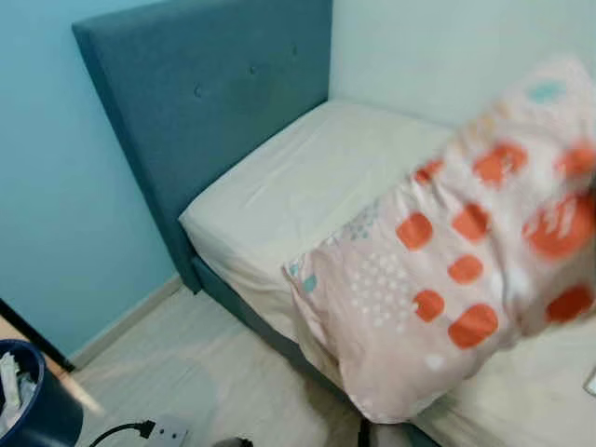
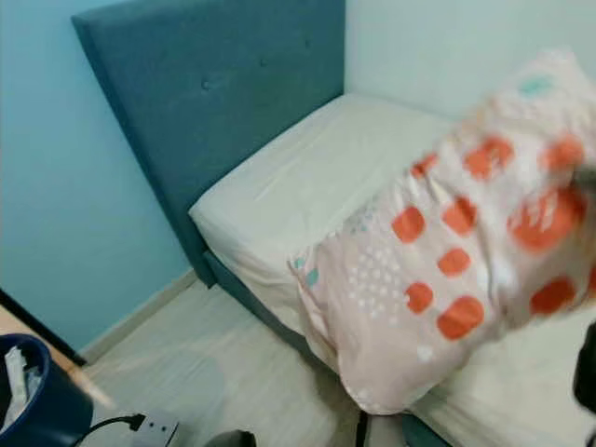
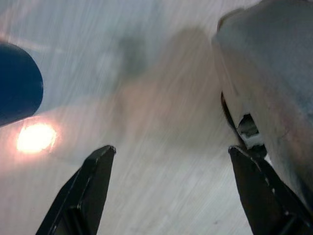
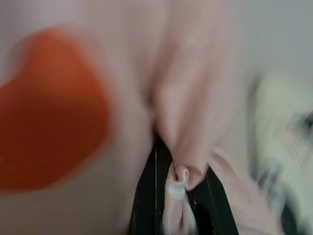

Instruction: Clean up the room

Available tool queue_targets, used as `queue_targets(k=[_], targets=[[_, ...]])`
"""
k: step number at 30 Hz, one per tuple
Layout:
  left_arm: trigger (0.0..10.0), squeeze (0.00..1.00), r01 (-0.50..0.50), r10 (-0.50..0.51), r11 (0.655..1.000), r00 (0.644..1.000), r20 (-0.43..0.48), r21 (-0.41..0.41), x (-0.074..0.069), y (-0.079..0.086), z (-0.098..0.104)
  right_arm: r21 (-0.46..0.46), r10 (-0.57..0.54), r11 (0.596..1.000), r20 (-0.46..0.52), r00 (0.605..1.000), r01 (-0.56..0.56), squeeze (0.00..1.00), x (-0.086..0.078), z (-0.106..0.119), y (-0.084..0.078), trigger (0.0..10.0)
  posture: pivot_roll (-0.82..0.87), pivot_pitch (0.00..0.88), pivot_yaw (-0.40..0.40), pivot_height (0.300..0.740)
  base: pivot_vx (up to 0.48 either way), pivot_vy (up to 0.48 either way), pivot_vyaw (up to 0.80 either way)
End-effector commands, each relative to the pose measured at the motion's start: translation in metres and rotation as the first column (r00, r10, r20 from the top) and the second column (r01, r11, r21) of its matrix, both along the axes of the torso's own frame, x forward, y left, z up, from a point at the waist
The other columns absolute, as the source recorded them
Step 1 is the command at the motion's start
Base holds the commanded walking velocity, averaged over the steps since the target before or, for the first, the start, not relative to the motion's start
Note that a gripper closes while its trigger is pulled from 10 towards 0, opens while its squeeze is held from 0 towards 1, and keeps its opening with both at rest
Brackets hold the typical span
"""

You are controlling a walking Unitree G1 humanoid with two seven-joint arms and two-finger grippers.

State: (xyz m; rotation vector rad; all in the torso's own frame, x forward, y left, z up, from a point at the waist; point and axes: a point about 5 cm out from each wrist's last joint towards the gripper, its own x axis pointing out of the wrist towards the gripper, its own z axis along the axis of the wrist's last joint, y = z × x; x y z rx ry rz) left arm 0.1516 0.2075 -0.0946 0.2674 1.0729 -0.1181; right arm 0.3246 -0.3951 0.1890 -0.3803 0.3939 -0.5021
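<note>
— Where the pink pillow with orange blotches fills the right half of the frame, how much open room is around it?

— Its lower corner hangs past the near edge of the mattress, over the pale wood floor. Up and left of it the cream mattress surface is bare as far as the blue headboard in the upper left.

— Who holds it?

— The right gripper: the wrist view shows both black fingers clenched on a fold of the pillow's fabric. The left gripper hangs over the floor, fingers spread wide with nothing between them.

— What stands in the way lower down?

— A dark blue bin with paper in it sits at the lower left corner, and the white block with a black cable just right of it is part of the robot's own left arm. The blue wall closes off the left side.
</note>
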Motion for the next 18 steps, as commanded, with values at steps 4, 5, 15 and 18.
queue_targets(k=[4,5,15,18], targets=[[10.0,0.0,0.029,-0.029,0.999,0.999,-0.017,-0.023,-0.004,-0.008,-0.003,0.082,0.127,0.991,-0.252,0.959,-0.109,0.52,0.0,-0.066,0.04,10.0,-0.11,0.052,0.025,0.615,0.0,0.0,0.0],[10.0,0.0,0.029,-0.029,0.999,0.999,-0.017,-0.023,-0.004,-0.008,-0.003,0.082,0.127,0.991,-0.252,0.959,-0.109,0.52,0.0,-0.066,0.04,10.0,-0.11,0.052,0.025,0.615,0.0,0.0,0.0],[10.0,0.0,0.023,-0.024,0.999,0.999,-0.032,-0.023,-0.011,-0.007,-0.005,-0.093,0.02,0.995,-0.268,0.963,-0.047,1.0,0.002,-0.057,0.036,10.0,-0.1,0.064,0.014,0.615,0.0,0.0,0.0],[10.0,0.0,0.021,-0.022,0.999,0.999,-0.034,-0.029,-0.011,-0.008,-0.005,-0.166,-0.06,0.986,-0.226,0.972,0.022,1.0,0.0,-0.047,0.026,10.0,-0.1,0.066,0.012,0.615,0.0,0.0,0.0]])
